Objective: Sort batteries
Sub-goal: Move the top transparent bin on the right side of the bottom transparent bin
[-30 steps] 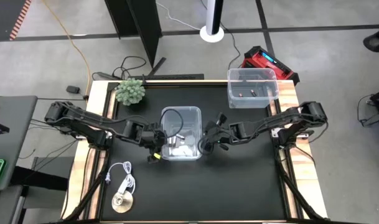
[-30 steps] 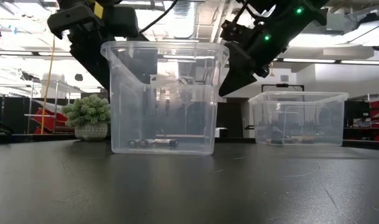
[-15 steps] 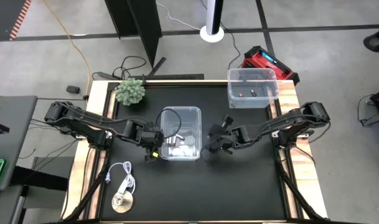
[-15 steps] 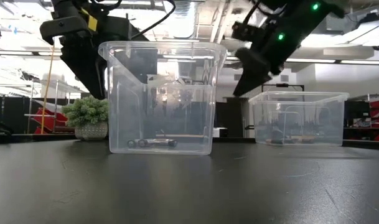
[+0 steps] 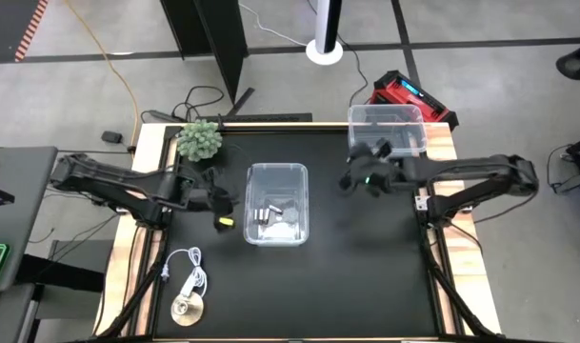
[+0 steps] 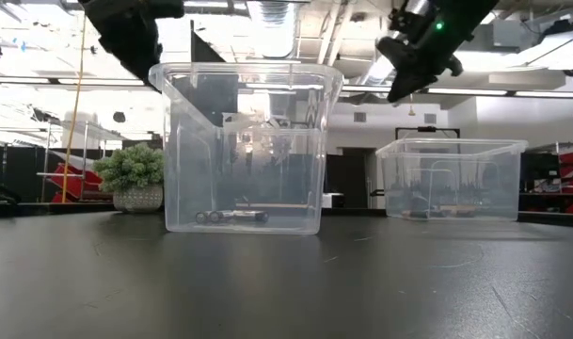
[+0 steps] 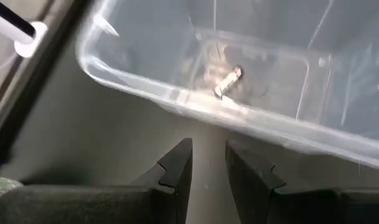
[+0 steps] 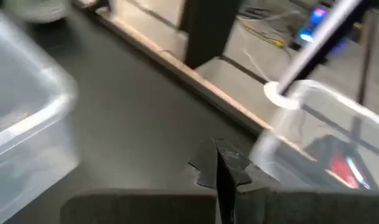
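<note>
Several tiny, light, slippery cylindrical batteries in clear plastic bin: pinch mid-body. Left gripper slightly apart; right gripper together, empty.

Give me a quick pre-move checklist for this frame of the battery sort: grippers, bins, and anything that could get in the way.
1. Left gripper empty: ok, narrow gap between its fingers, nothing in it.
2. Right gripper carrying a battery: no; fingers are pressed together and no battery shows between them.
3. Centre bin upright with both grippers outside it: ok.
4. Batteries lying in the centre bin: ok, several on its floor.
5. Far bin reachable by the right gripper: likely ok; the gripper is just beside it.
6. White cable out of the way: ok, near the table's front left corner.
</note>
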`<state>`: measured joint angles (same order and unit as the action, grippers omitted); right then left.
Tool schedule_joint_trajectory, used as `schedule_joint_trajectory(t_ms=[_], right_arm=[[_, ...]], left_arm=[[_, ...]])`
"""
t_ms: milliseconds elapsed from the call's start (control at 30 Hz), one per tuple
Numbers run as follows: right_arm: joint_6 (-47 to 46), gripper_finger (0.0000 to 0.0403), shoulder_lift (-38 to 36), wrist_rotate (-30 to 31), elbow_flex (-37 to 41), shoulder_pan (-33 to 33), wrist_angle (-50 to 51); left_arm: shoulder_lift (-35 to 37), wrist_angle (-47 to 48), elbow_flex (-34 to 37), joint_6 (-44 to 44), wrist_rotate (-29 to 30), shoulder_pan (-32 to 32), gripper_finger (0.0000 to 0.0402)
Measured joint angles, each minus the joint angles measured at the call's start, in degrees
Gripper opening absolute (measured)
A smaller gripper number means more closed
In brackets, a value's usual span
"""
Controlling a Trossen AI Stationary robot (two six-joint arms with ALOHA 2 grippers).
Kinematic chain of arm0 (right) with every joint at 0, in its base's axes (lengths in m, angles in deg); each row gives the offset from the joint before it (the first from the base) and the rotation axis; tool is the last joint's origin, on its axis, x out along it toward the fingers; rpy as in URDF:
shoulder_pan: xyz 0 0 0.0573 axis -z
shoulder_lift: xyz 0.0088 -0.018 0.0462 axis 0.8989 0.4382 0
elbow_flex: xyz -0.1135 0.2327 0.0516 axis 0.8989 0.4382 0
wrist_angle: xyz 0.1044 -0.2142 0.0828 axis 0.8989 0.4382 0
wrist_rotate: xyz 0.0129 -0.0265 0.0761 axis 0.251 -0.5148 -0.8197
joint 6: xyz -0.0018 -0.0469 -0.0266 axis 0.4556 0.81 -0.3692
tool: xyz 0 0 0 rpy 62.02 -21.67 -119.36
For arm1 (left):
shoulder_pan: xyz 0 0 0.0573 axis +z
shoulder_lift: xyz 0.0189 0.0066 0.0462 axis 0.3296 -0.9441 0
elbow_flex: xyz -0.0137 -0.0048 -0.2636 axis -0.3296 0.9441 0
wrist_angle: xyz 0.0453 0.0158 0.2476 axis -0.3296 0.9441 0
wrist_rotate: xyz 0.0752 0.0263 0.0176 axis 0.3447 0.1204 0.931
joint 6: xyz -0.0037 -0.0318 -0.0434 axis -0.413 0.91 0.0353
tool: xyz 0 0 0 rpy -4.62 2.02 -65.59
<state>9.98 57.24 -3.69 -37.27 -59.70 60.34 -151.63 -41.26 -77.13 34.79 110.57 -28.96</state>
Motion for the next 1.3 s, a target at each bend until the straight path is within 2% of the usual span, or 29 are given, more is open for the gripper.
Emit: schedule_joint_trajectory(t_ms=[67,167,267,367,533,633,767,1033,1300], right_arm=[[1.8,0.0012,-1.5,-1.7,0.0,3.5,0.5],[5.4,0.0026,-3.0,-9.0,-0.1,9.1,0.2],[8.2,0.0063,-2.6,-17.6,-1.7,14.3,2.1],[10.7,0.0117,-0.4,-23.1,-4.4,18.9,6.1],[13.2,0.0211,5.2,-26.8,-10.0,24.3,13.8],[14.0,0.0243,8.1,-26.9,-13.3,26.0,15.3],[13.8,0.0253,12.1,-30.2,-16.7,27.9,16.1],[11.9,0.0252,20.4,-30.0,-20.9,32.4,18.7],[11.8,0.0208,25.4,-31.0,-21.8,34.3,18.6]], left_arm=[[1.6,-0.4,0.0,0.0,0.9,0.0,0.0091],[2.8,-1.0,0.0,0.0,1.7,0.0,0.0091],[3.0,-1.7,0.0,-0.9,1.9,0.0,0.0091],[2.8,-2.2,0.0,-1.6,1.9,0.0,0.0091],[2.8,-3.3,0.3,-2.2,1.9,0.0,0.0091],[2.8,-3.3,0.3,-1.9,1.9,0.0,0.0091],[2.8,-3.3,0.3,-1.1,1.9,0.0,0.0092],[2.8,-3.3,0.3,-0.7,1.8,0.0,0.0092],[2.8,-3.3,0.3,-0.8,1.8,0.0,0.0091]])
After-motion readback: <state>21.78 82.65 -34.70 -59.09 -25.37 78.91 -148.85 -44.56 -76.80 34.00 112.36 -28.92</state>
